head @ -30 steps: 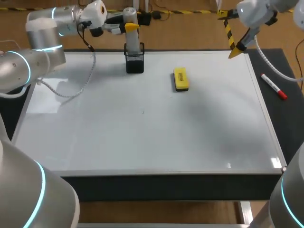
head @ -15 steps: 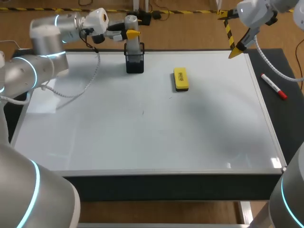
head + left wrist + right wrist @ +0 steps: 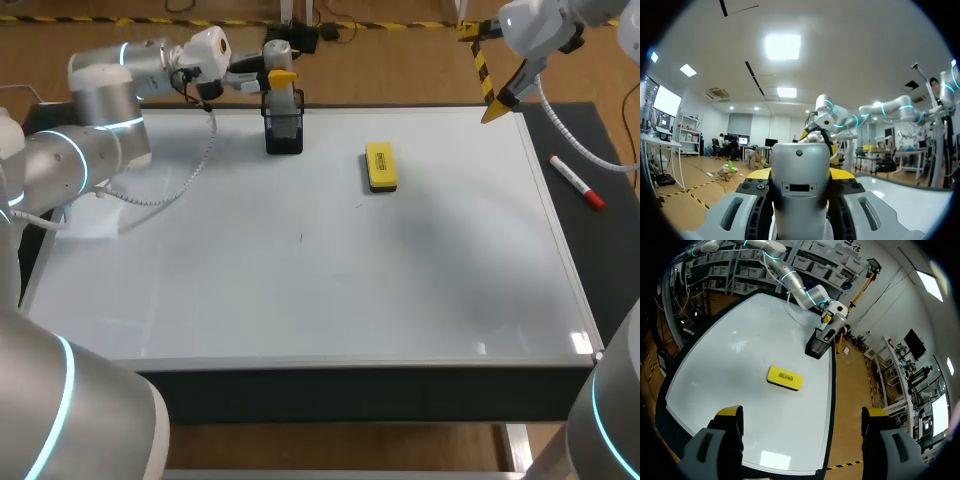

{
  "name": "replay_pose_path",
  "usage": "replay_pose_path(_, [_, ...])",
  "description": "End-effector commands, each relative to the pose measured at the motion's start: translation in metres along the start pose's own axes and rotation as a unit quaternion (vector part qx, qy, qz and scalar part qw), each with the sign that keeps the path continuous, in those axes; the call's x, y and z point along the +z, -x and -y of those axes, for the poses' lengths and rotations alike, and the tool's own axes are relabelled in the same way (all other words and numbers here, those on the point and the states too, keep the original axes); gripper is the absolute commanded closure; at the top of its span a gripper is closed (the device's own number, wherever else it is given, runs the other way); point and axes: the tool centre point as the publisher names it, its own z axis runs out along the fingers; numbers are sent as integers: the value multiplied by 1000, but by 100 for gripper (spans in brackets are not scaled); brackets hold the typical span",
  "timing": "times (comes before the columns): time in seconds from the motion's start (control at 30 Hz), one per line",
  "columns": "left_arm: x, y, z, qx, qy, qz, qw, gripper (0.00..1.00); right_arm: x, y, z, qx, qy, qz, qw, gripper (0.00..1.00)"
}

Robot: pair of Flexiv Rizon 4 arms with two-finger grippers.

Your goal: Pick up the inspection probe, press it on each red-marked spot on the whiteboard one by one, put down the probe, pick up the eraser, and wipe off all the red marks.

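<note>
The whiteboard (image 3: 300, 300) covers most of the desk (image 3: 605, 260). My left arm (image 3: 100, 95) has drawn in closer along the board's 11 o'clock edge than a second ago. Its left claw (image 3: 279, 73) has sunk lower and is clamped on the top of the inspection probe (image 3: 281, 100). The probe stands upright in the black holder (image 3: 284, 135) near the board's 12 o'clock edge. The right claw (image 3: 802, 412) hangs spread wide and holds nothing, unmoved over the 1 o'clock corner. The yellow eraser (image 3: 380, 166) lies at the holder's 4 o'clock, well apart. A red-capped marker (image 3: 575, 182) lies on the desk, off the board's 3 o'clock edge.
</note>
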Motion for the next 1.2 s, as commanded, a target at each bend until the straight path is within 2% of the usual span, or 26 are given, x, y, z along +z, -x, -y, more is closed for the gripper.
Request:
replay_pose_path(0.03, [-2,8,-5,-2,-3,-29,1000,100,0,0,0,0,-2,-1,1000,0])
replay_pose_path(0.43, [-4,7,-12,-8,0,-33,999,100,0,0,0,0,-2,-1,1000,0])
replay_pose_path(0.47, [-3,6,-12,-8,1,-36,999,88,0,0,0,0,-2,-1,1000,0])
replay_pose_path(0.5, [-3,6,-12,-8,2,-38,999,64,0,0,0,0,-2,-1,1000,0])
replay_pose_path(0.57, [-3,6,-12,-7,2,-37,999,64,0,0,0,0,-2,-1,1000,0])
replay_pose_path(0.6, [-2,6,-12,-5,3,-39,999,59,0,0,0,0,-2,-1,1000,0])
replay_pose_path(0.67, [-2,5,-12,-4,3,-41,999,43,0,0,0,0,-2,-1,1000,0])
replay_pose_path(0.7, [-2,5,-12,-4,3,-42,999,0,0,0,0,0,-2,-1,1000,0])
replay_pose_path(0.9, [-3,1,-2,6,10,-45,999,0,0,0,0,0,-2,-1,1000,0])
replay_pose_path(0.97, [-6,-1,3,16,33,-35,999,0,0,0,0,0,-2,-1,1000,0])
replay_pose_path(1.2, [-26,-11,18,36,69,9,997,0,0,0,0,0,-2,-1,1000,0])
